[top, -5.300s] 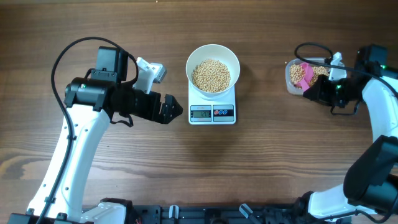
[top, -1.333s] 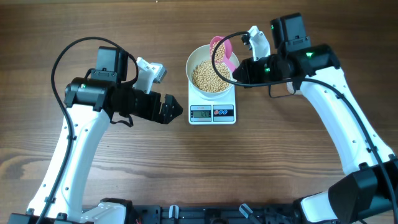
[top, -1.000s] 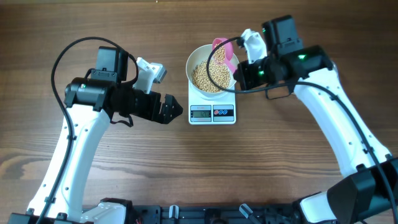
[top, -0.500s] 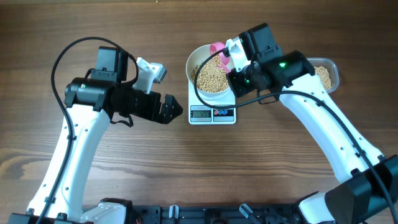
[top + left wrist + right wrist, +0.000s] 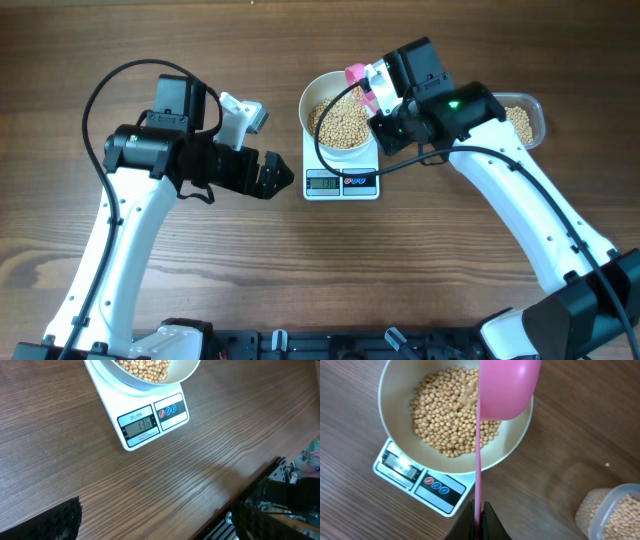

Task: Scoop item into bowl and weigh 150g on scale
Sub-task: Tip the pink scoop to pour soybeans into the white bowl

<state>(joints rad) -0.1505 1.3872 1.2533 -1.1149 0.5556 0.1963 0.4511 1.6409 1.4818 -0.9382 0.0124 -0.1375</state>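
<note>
Overhead and wrist views of a wooden table (image 5: 320, 270) with my two arms. Compared with five seconds ago, my right arm (image 5: 530, 220) has left the clear plastic tub (image 5: 530, 115) at the right side and now reaches over the white bowl (image 5: 325, 84) at the centre. My left arm (image 5: 120, 220) sits exactly where it was, to the left of the scale (image 5: 114, 405). In the last half second the pink scoop (image 5: 507, 385) has turned. From my right wrist its handle is edge-on, a thin pink line. Its cup hangs above the bowl's rim and shows plain pink, with no beans on the side I can see.

My right pincer (image 5: 477, 519) is clamped tight on the end of the scoop's handle. My left pincer (image 5: 275, 176) stands spread as wide as it goes, holding nothing. Its dark fingers (image 5: 55, 520) show at the two lower corners of its own camera view, above bare wood just left of the scale.

Counted: one table, two arms, two pincers, one tub, one bowl, one scale, one scoop. The bowl sits on the scale's platform. The scale has one grey display (image 5: 140, 424), which appears to read 136, and three round buttons (image 5: 168, 410) beside it. The soybeans (image 5: 450, 420) are far too many to count. A heap fills the bowl's bottom, and more lie in the tub, which stands well apart to the right of the scale.
</note>
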